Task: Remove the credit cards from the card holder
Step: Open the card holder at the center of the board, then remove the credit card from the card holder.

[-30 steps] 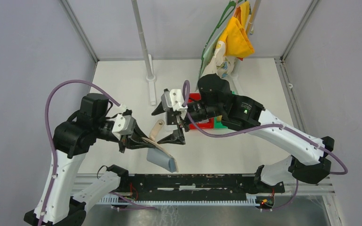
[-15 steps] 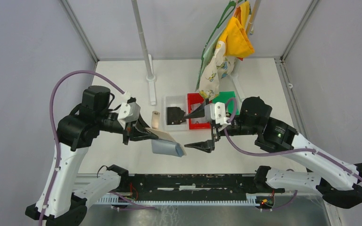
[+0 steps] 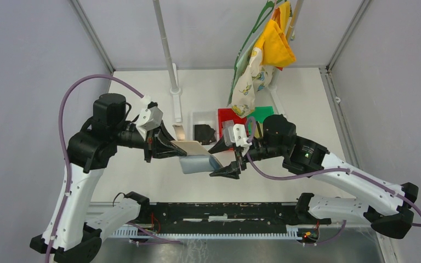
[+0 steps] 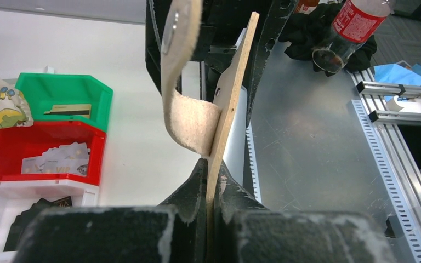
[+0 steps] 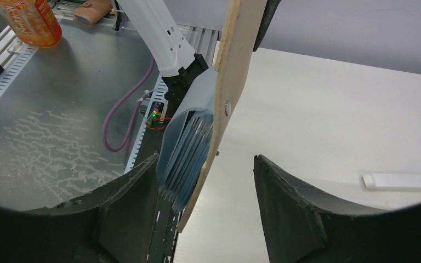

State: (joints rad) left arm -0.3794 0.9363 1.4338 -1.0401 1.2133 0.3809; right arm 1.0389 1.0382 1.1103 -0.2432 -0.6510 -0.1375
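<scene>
The card holder (image 3: 196,156) hangs in the air between the arms, a tan board with a blue-grey pocket stack (image 5: 189,145) under it. My left gripper (image 3: 167,149) is shut on the tan board (image 4: 233,93) just below the strap tab (image 4: 189,118). My right gripper (image 5: 205,161) is open and straddles the holder's free end: one finger lies beside the blue-grey pockets, the other stands well apart from the tan side. Many thin edges can be told apart inside the pockets. Pale credit cards (image 4: 60,161) lie in the red bin (image 4: 11,145).
Behind the holder stand the red bin (image 3: 226,115), a green bin (image 3: 263,112) holding a card (image 4: 68,109), and a clear tray with a black object (image 3: 204,133). The holder's strap tab shows by a white post (image 3: 167,49). Patterned cloths (image 3: 263,49) hang at the back.
My right arm swung from beside the strap tab to the holder's free end, and its jaws have narrowed around it. My left gripper raised the holder and turned it toward the right arm.
</scene>
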